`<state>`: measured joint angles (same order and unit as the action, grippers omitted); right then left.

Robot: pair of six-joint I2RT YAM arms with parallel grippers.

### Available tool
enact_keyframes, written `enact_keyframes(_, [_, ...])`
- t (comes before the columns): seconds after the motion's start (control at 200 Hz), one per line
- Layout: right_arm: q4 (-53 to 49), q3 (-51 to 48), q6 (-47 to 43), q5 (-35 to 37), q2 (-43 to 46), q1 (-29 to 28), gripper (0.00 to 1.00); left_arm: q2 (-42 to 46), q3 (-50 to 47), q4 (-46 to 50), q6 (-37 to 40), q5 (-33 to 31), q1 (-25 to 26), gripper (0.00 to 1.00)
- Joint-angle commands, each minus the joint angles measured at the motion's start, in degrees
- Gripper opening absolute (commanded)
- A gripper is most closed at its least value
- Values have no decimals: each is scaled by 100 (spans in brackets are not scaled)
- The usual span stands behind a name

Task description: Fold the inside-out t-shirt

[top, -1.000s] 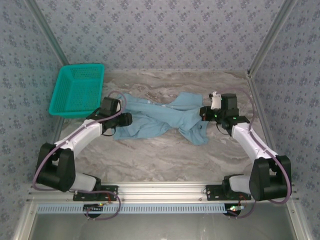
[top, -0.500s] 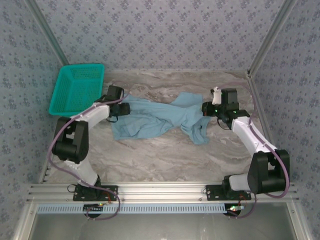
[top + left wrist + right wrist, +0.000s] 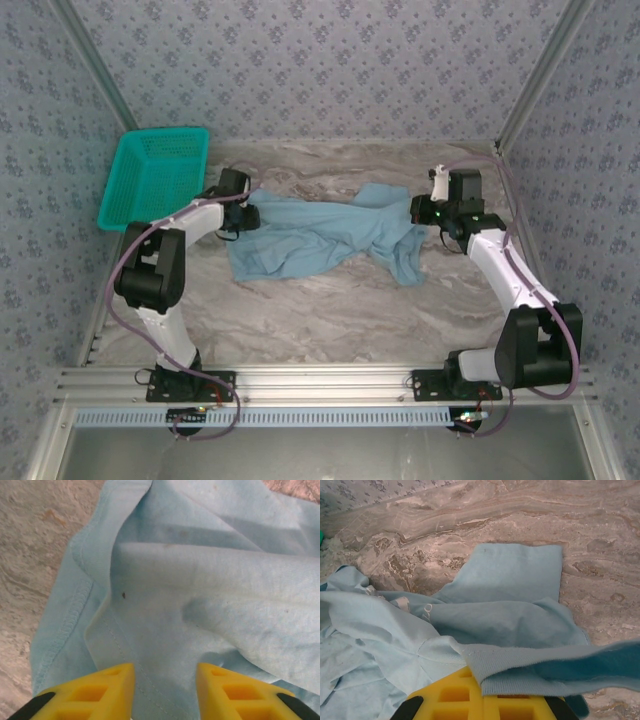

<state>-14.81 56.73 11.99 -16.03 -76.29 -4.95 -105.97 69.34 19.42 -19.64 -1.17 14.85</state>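
On the grey marbled bench (image 3: 330, 310), the light sky-blue cotton t-shirt (image 3: 310, 235) lies crumpled at centre. Your left pincer (image 3: 244, 216), at its 9 o'clock edge, stands apart astride a fold. Your right pincer (image 3: 419, 213), at 3 o'clock, is clamped on the hem. Close fully on cloth before you stretch it flat.

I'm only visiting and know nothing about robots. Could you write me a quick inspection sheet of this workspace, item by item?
Surface: marble-patterned table, no spills seen.
Job's things: inside-out t-shirt, light blue, crumpled, stretched between the two arms, not yet folded.
Clutter: teal basket at the far left corner, nothing seen inside.
Grippers: left gripper jaws apart over a shirt seam; right gripper shut on the shirt's ribbed edge.
Cables: purple cables loop along both arms, apart from the shirt.
Surroundings: patterned walls; metal rail along the near edge.
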Motion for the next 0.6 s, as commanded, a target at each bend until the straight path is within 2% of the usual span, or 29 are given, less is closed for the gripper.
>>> enact_keyframes(0.0, [26, 200, -109, 145, -4, 47, 0, 173, -116, 95, -112, 309, -17, 34])
enact_keyframes(0.17, [58, 216, -100, 143, -41, 47, 0, 498, -539, -66, -189, 303, -9, 50])
enact_keyframes(0.295, [117, 185, -93, 131, -70, 46, 0, 389, -617, -269, -175, 475, -11, 49])
enact_keyframes(0.445, [42, 190, -91, 132, 2, 43, 0, 292, -469, -280, -137, 642, -13, 29])
enact_keyframes(0.6, [-14, 226, -142, 359, 167, 66, 0, 892, -612, -330, -99, 608, -17, 4])
